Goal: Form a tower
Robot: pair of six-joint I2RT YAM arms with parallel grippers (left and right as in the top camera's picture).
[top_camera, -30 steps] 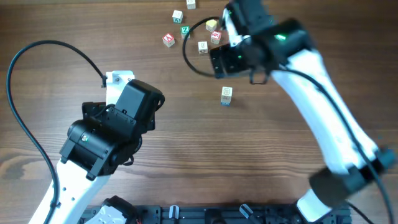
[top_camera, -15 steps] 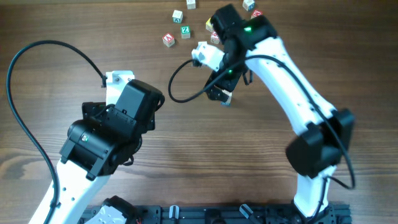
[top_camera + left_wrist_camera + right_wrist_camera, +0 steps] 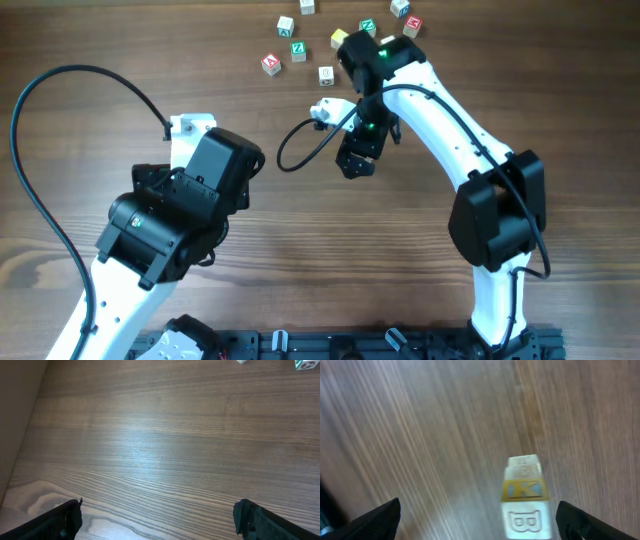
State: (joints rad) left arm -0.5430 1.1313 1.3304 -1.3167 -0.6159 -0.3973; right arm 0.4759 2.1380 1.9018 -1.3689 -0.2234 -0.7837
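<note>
Jaws of right gripper (image 3: 477,519) spread wide, pinching nothing. Tower (image 3: 524,494) sits between them, lower centre of right wrist frame, untouched. Left gripper (image 3: 160,519) also spread, over bare wooden table (image 3: 150,435). Loose letter cubes (image 3: 297,48) top centre of overhead frame. We judge tower light, rigid, unglued, tippy. We would take opposite flat faces, low, squarely, gently.

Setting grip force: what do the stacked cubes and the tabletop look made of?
The tower: pale wood by the look, matte faces with printed or painted letters; blurred, so no grain visible. The table: brown streaky wood grain with a soft glare patch, so smooth, semi-gloss; wood, veneer or laminate, unclear.
</note>
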